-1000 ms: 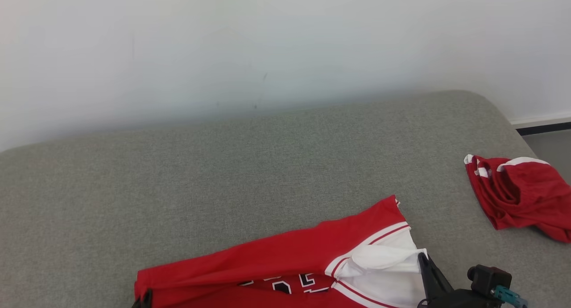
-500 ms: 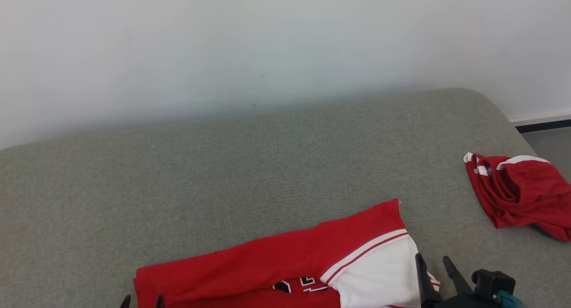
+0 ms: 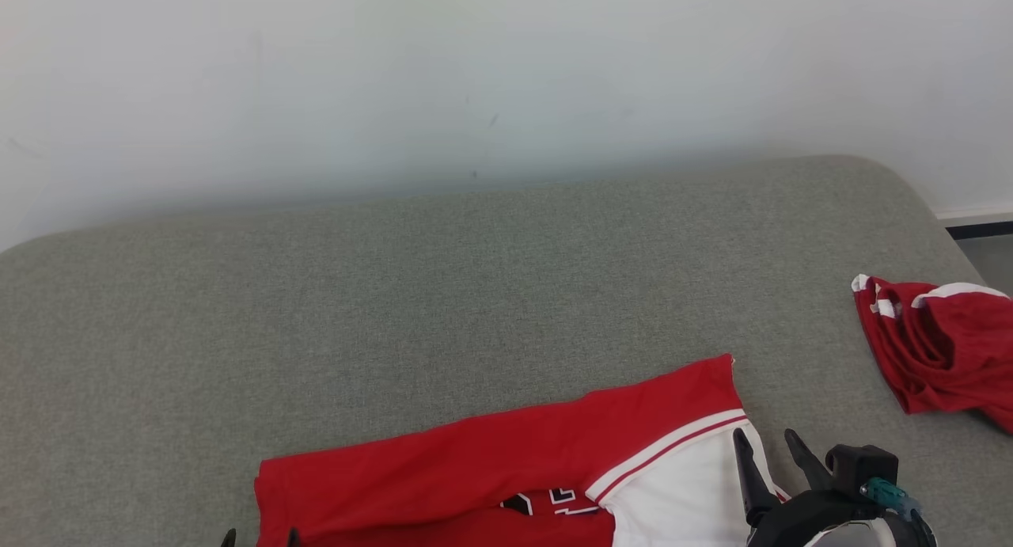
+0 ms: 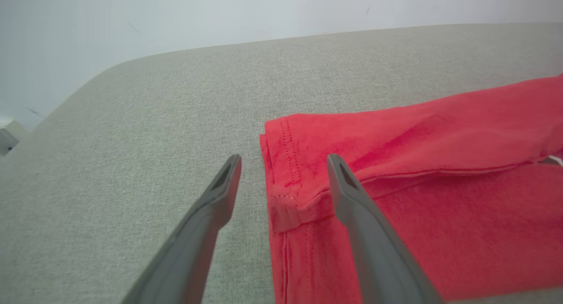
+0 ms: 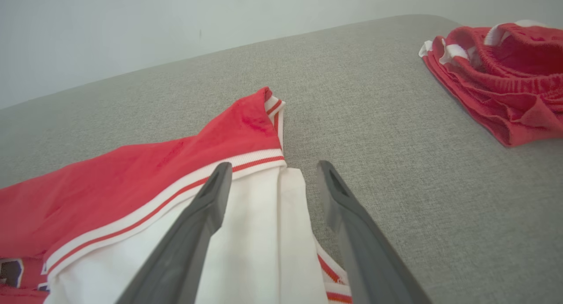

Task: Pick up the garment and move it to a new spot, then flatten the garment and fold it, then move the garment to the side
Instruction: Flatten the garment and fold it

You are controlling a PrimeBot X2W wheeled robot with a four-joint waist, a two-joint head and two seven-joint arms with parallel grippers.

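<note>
The garment [image 3: 514, 468], red with a white, red-striped panel, lies folded at the near edge of the grey cushion [image 3: 396, 294]. The bottom of the head view cuts off its lower part. The fold half covers its dark lettering, so we cannot read it. A second red bundle [image 3: 942, 349] with white trim lies well apart at the cushion's right end, clipped by the head view's right edge.

Our left gripper [image 4: 285, 159] has its jaws spread wide and holds nothing. They straddle the garment's hemmed left corner, one finger over bare cushion and the other over red cloth. We cannot tell whether the tips touch the fabric. In the head view its fingertips [image 3: 228, 537] rise from the bottom edge, with the rest cut off.

Our right gripper [image 5: 273, 164] is also spread wide and holds nothing. One finger is over the white panel and the other over the cushion just beside the garment's right edge. Here too we cannot tell whether it touches the cloth.
</note>
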